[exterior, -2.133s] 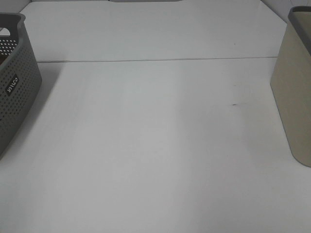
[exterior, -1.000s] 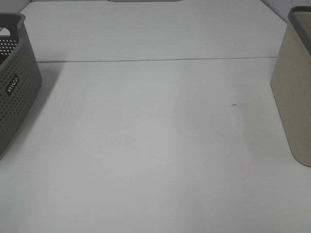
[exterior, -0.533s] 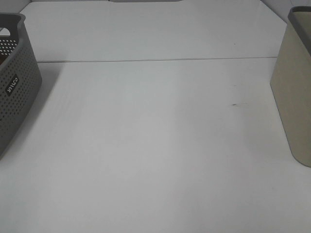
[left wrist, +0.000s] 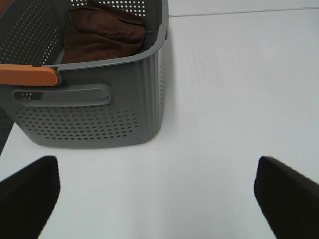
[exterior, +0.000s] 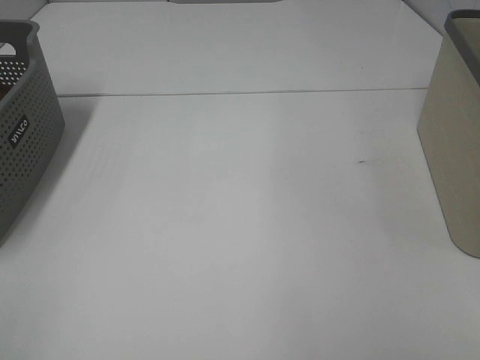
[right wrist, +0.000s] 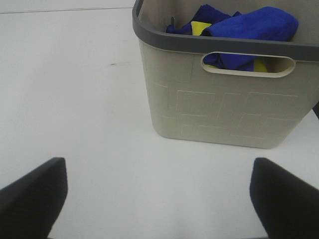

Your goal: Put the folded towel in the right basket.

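A folded brown towel (left wrist: 104,35) lies inside the grey perforated basket (left wrist: 99,104), which stands at the table's left edge in the high view (exterior: 22,142). The beige right basket (exterior: 454,150) stands at the right edge. In the right wrist view it (right wrist: 224,109) holds a blue cloth (right wrist: 249,25) with a bit of yellow (right wrist: 199,27). My left gripper (left wrist: 159,199) is open and empty, a short way in front of the grey basket. My right gripper (right wrist: 159,199) is open and empty, in front of the beige basket. Neither gripper shows in the high view.
The white table (exterior: 240,225) has a seam line (exterior: 240,93) across its far part and a small dark mark (exterior: 362,161). The grey basket has an orange handle piece (left wrist: 27,75) on its rim.
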Motion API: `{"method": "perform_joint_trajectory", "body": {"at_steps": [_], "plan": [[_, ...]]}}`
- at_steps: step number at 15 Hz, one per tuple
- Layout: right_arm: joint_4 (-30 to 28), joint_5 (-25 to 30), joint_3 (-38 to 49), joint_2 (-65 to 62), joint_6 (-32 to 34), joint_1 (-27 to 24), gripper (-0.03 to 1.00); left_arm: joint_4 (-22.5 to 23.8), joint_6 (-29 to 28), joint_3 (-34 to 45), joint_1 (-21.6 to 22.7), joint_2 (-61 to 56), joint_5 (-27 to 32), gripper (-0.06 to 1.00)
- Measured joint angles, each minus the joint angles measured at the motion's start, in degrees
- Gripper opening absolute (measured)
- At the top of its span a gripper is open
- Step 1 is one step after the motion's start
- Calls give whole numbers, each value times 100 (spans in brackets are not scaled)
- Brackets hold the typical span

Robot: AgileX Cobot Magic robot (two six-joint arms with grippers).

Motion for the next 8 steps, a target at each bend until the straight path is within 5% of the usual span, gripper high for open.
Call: {"method": "perform_joint_trajectory", "body": {"at_steps": [8], "plan": [[0, 0, 0, 0, 34, 0, 94, 0, 0, 0, 0, 0, 0, 99]]}}
